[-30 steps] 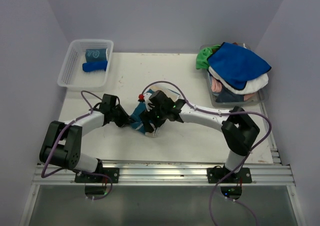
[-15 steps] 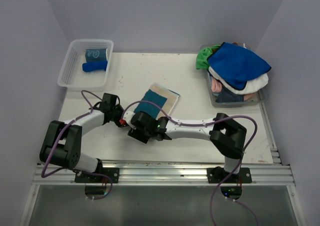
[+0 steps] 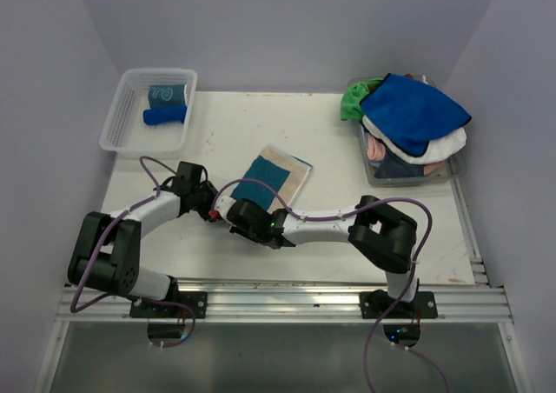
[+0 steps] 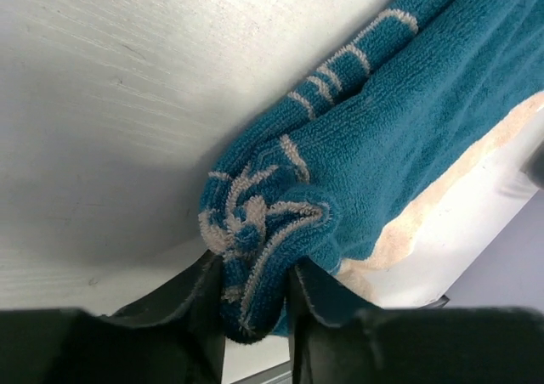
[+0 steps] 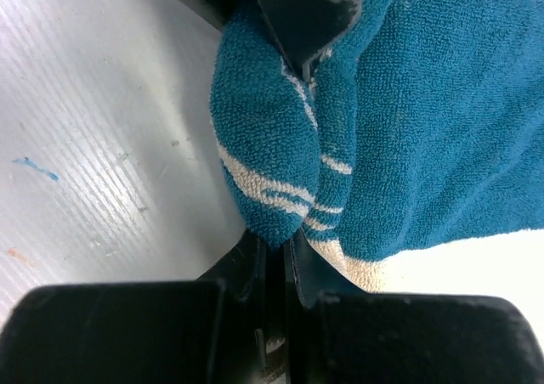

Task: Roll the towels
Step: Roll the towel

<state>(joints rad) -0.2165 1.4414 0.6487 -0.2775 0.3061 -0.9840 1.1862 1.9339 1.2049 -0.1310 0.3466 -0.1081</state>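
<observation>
We read the teal and beige towel (image 3: 276, 178) as light, soft terry. It looks limp with no stiffness, so it will bunch and sag wherever it isn't held. The pile looks grippy, so slip seems unlikely. The best hold, in our judgement, is a thin pinch at an edge or corner, since a mid-cloth grab would just wad it. Rolling will likely need even tension across the edge, or the roll goes lopsided.

The left gripper (image 4: 255, 316) is opening around a bunched fold, with teal loops and beige lines crumpled between its fingers. The right gripper (image 5: 274, 261) is closed on this towel, pinching a folded teal lobe just beside the left one. The left's fingers show at 12 o'clock in the right wrist view.

The towel lies mid-table (image 3: 347, 123) and mostly flat, with the pinched corner at its 7 o'clock end. Its teal part is toward 7 o'clock and its beige part toward 1 o'clock, and beige swirl lines run across the teal.

The mesh basket (image 3: 122, 115) at 10 o'clock holds a teal roll (image 3: 167, 91) and a blue roll (image 3: 165, 115). A pile of loose towels (image 3: 413, 110) sits at 2 o'clock with blue on top.
</observation>
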